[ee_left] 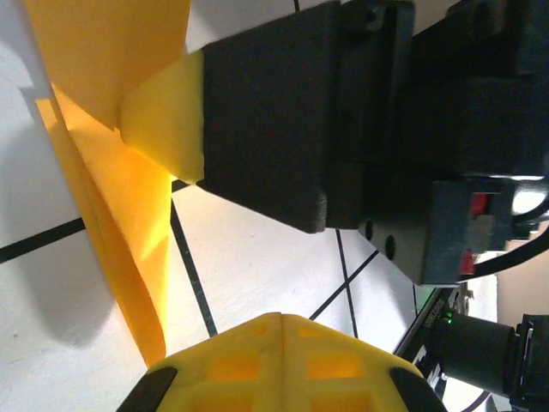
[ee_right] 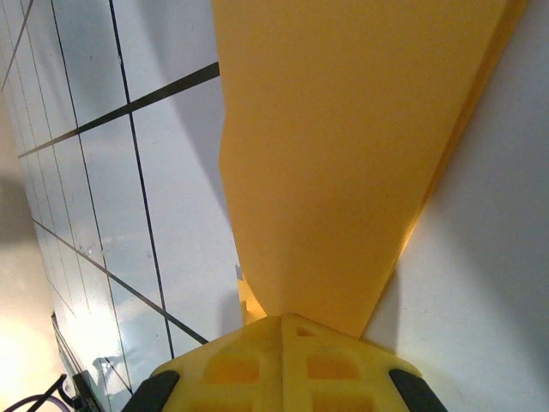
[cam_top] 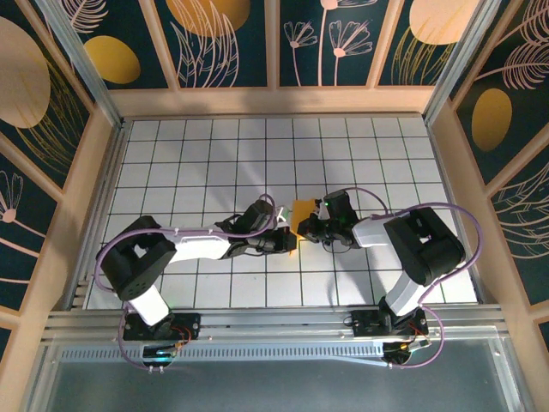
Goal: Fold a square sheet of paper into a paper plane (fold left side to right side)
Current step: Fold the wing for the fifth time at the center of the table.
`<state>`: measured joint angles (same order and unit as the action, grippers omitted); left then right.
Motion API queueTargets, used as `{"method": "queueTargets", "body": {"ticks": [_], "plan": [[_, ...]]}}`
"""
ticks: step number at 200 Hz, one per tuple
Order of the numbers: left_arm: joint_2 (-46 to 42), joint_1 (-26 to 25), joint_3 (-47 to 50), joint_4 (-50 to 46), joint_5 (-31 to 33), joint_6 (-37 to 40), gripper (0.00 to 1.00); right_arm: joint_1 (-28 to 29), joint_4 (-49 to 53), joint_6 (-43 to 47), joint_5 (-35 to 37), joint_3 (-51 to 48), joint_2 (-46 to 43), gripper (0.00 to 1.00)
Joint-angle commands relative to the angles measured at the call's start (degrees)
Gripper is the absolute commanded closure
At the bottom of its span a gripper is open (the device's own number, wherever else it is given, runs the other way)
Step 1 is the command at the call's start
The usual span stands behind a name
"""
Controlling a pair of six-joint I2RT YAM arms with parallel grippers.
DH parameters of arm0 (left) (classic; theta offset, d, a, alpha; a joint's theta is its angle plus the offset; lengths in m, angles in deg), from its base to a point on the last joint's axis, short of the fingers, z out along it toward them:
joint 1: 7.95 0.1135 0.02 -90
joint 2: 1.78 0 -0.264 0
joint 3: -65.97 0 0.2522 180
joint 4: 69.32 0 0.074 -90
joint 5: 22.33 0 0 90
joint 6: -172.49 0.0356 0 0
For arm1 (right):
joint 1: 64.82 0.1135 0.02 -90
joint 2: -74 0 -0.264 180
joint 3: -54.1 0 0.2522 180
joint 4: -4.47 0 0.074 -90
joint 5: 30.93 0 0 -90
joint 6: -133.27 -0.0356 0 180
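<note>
paper (cam_top: 302, 212) gripped at the middle of the table (cam_top: 360, 146)
left gripper (ee_left: 283, 348) has its fingers pressed together, the paper's edge just beside them; right gripper (ee_right: 283, 339) is clamped on the paper's narrow end, lifting it partly off the table.

A white tabletop (cam_top: 214, 154), marked with a grid of thin dark lines, filled the middle of the overhead view. A pale wooden rim (cam_top: 274, 101) framed it on the far, left and right sides. A small orange-yellow square sheet of paper (cam_top: 302, 215) sat near the centre of the grid. In the right wrist view the sheet met the white surface along one edge and rose off it elsewhere, casting a soft shadow on the tiles.
</note>
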<state>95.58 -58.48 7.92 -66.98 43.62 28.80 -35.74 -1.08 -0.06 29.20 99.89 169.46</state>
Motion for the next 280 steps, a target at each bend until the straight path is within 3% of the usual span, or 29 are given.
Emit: {"method": "queueTargets", "body": {"ticks": [1,280], "plan": [[2.7,0.8,0.6,3.4,-2.4,-1.6,0.96,0.0,7.0,2.2,3.6,-2.2,3.3,1.00],[8.7,1.4,3.1,7.5,-4.7,-2.3,0.98,0.2,10.6,4.3,5.8,-0.6,4.4,1.00]]}}
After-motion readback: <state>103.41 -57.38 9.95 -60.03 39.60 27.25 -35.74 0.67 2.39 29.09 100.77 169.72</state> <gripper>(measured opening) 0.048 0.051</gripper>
